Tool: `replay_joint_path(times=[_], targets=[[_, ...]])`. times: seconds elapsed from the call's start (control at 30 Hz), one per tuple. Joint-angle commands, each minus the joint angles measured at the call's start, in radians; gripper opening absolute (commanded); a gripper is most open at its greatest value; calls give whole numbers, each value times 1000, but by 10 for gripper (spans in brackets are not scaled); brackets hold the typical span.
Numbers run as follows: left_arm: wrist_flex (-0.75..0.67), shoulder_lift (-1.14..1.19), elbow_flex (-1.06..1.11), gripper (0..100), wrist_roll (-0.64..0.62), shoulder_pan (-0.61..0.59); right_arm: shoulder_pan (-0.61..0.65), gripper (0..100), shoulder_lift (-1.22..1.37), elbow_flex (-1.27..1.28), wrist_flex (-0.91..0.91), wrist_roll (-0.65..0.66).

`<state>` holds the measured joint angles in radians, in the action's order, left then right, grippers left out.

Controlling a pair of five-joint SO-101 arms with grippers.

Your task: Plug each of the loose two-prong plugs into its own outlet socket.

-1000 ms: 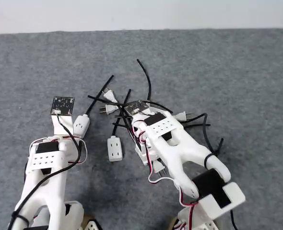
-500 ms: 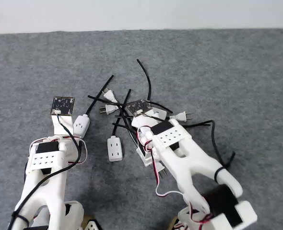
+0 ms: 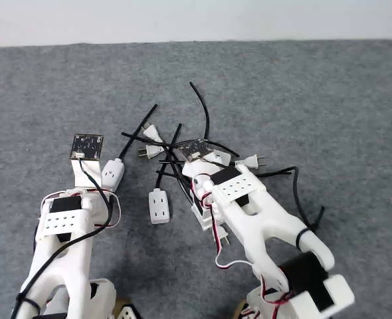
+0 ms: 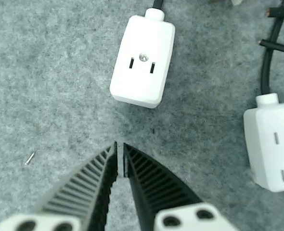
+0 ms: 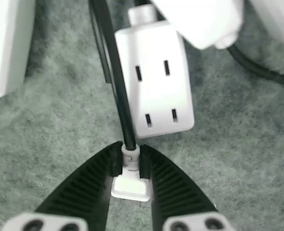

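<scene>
My right gripper (image 5: 130, 148) is shut on a white two-prong plug (image 5: 131, 184), whose black cord (image 5: 114, 82) runs away from the fingers. Just beyond lies a white outlet socket (image 5: 157, 94), face up. My left gripper (image 4: 119, 155) is shut with nothing in it, hovering over the carpet short of another white socket (image 4: 143, 60). A further socket (image 4: 273, 144) lies beside that one. In the high view the sockets (image 3: 112, 174) (image 3: 159, 205) lie between the arms. Loose plugs (image 3: 149, 151) (image 3: 250, 161) lie farther back among black cords.
Grey carpet (image 3: 329, 100) covers the table. Black cords (image 3: 202, 109) cross in a tangle by the right arm (image 3: 249, 206), and one cord (image 3: 302, 199) trails along its right side. The left arm (image 3: 66, 222) stands at the lower left.
The right arm has drawn back and swung a little right, dragging the black cord on its right side outward. The left arm has not moved.
</scene>
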<state>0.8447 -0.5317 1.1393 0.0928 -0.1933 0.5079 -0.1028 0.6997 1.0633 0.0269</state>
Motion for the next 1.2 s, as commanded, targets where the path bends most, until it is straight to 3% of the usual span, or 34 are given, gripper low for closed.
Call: replay_joint_path(times=[0.0, 0.2, 0.37, 0.5, 0.8, 1.17], targets=[[0, -23, -7, 13, 5, 9, -12, 8, -173, -58, 67, 38], [64, 204, -133, 13, 21, 43, 41, 8, -506, -127, 173, 23], [233, 414, -311, 13, 262, 46, 143, 8, -562, -190, 151, -37], [276, 428, -332, 13, 348, 49, 232, 8, -562, -180, 67, -92], [253, 215, -153, 13, 462, 126, 326, 8, -561, 0, -147, -170], [229, -218, 117, 13, 508, 203, 328, 8, -486, 5, -159, -172]])
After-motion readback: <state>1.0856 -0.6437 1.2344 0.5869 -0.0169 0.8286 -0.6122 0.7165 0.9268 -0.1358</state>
